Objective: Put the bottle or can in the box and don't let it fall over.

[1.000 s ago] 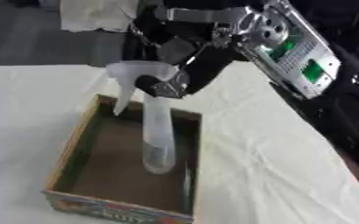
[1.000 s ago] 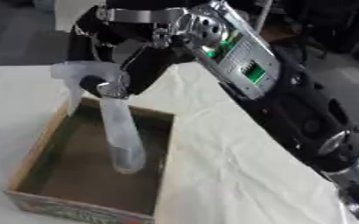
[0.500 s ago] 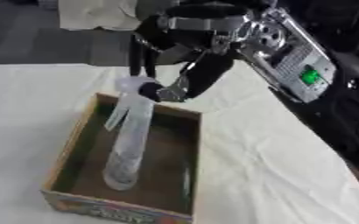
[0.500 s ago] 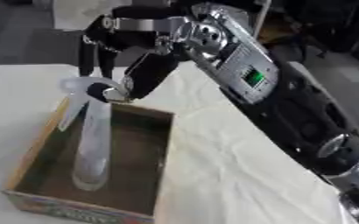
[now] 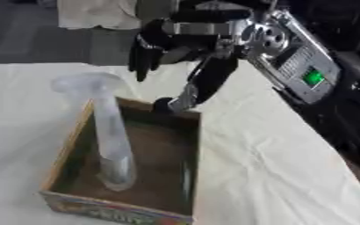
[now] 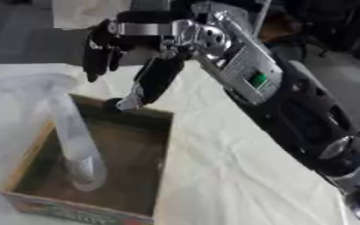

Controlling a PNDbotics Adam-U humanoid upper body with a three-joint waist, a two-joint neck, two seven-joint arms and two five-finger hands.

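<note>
A clear spray bottle (image 5: 106, 132) stands in the cardboard box (image 5: 189, 167), its base near the box's front left and its top leaning toward the left wall. My right hand (image 5: 171, 52) hangs above the box's far edge, to the right of the bottle's spray head (image 5: 83, 82). Its fingers are bent and partly open, pointing down, and nothing is between them. The hand is apart from the bottle. My left hand shows in neither view.
The box sits on a table under a white cloth (image 5: 275, 167). My right arm (image 6: 290, 110) comes in from the right across the cloth. A dark floor and a pale cloth-covered thing (image 5: 91, 13) lie beyond the far edge.
My right hand has let go of the bottle and opened. The bottle's base slid toward the box's front left and it now stands unheld.
</note>
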